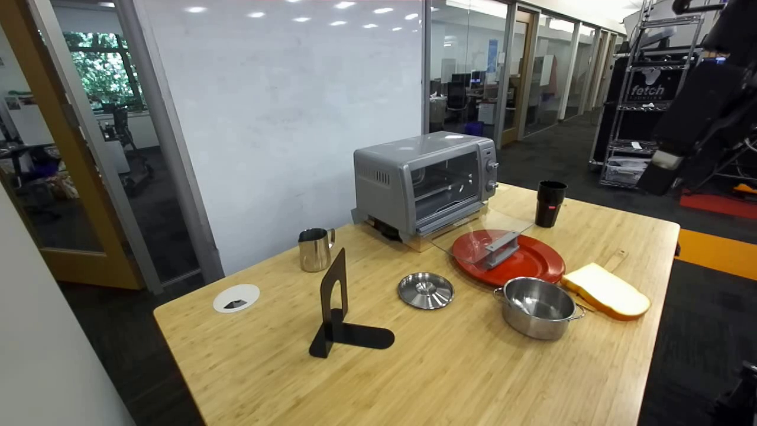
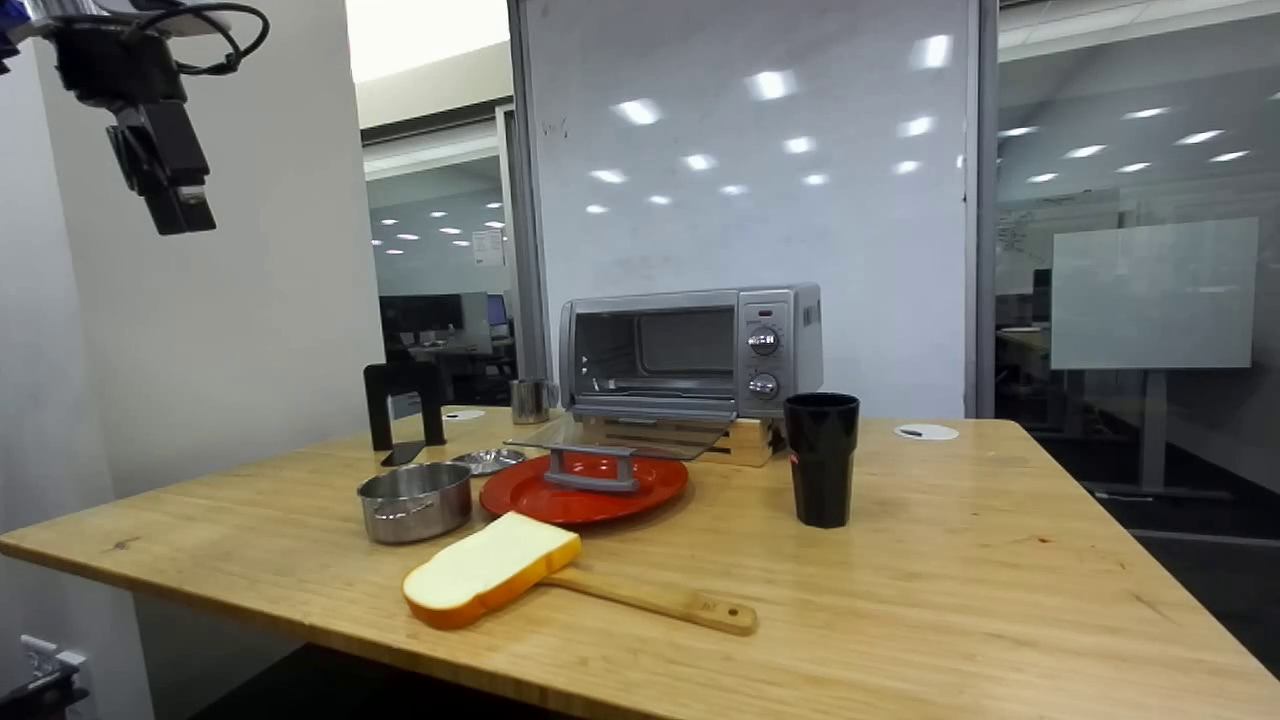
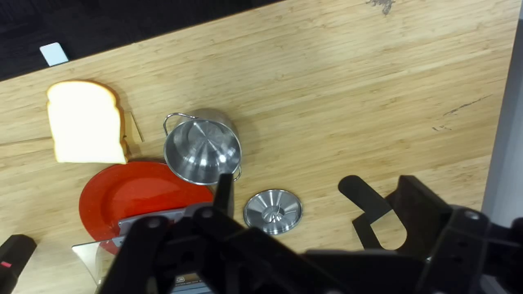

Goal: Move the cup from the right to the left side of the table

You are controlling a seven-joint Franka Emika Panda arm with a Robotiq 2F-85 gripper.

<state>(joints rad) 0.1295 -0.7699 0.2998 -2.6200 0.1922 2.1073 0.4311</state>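
Note:
The tall black cup (image 1: pixel 550 204) stands upright on the wood-grain table (image 1: pixel 449 384), beside the red plate and the toaster oven. In an exterior view the cup (image 2: pixel 822 460) is right of the oven, on the table (image 2: pixel 950 620). In the wrist view part of the cup (image 3: pixel 15 259) shows at the lower left edge. My gripper (image 3: pixel 317 179) is open and empty, its fingers spread wide high above the table. In an exterior view the gripper (image 2: pixel 180 215) hangs at the upper left, far from the cup. It also shows at the right edge (image 1: pixel 659 177).
A toaster oven (image 1: pixel 426 183) has its glass door open over the red plate (image 1: pixel 544 260). A steel pot (image 1: pixel 538 307), a lid (image 1: pixel 426 290), bread (image 1: pixel 606 290) on a wooden utensil (image 2: pixel 660 598), a black bookend (image 1: pixel 334 307) and a small steel cup (image 1: pixel 314 251) stand around.

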